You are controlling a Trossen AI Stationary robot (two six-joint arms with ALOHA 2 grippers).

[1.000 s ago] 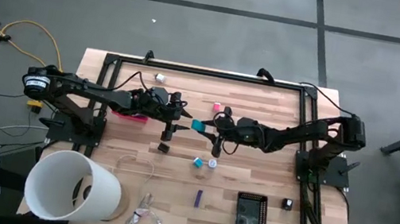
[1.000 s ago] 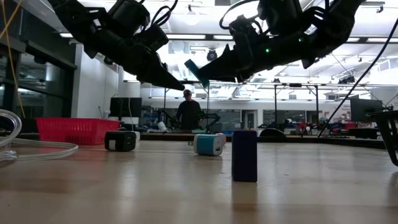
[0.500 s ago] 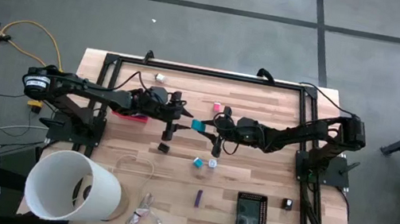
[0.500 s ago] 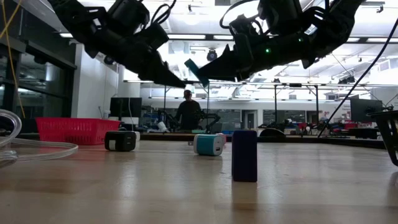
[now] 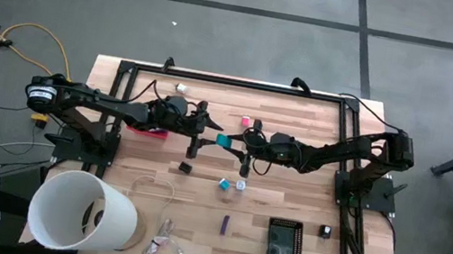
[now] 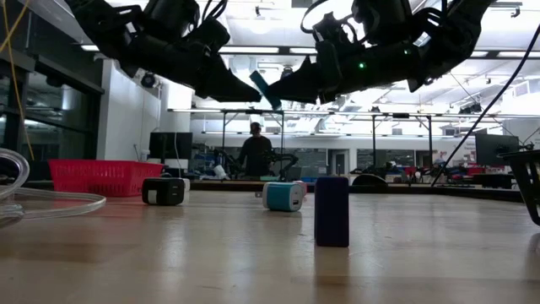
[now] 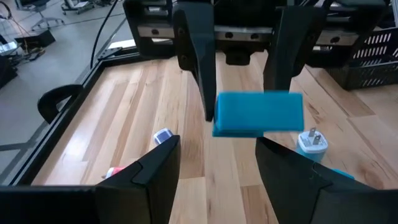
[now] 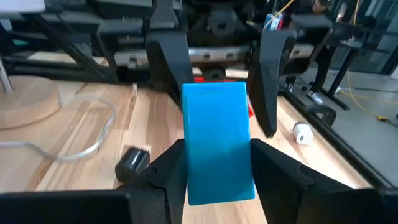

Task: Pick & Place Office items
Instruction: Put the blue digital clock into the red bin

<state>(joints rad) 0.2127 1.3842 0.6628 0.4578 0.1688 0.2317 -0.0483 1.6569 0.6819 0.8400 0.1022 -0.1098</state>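
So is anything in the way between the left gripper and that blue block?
Nothing visible. The right gripper holds the blue block in the air, and the left gripper faces it, open, with only empty air between.

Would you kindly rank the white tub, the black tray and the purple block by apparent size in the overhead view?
1. White tub, by far the largest.
2. Black tray, a mid-sized rectangle.
3. Purple block, a small sliver.
All three sit along the table's near edge, so the ranking looks reliable.

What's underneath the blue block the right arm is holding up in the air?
Bare wooden table lies under the blue block, held aloft in the right gripper. A white plug sits nearby. The spot directly below is hidden.
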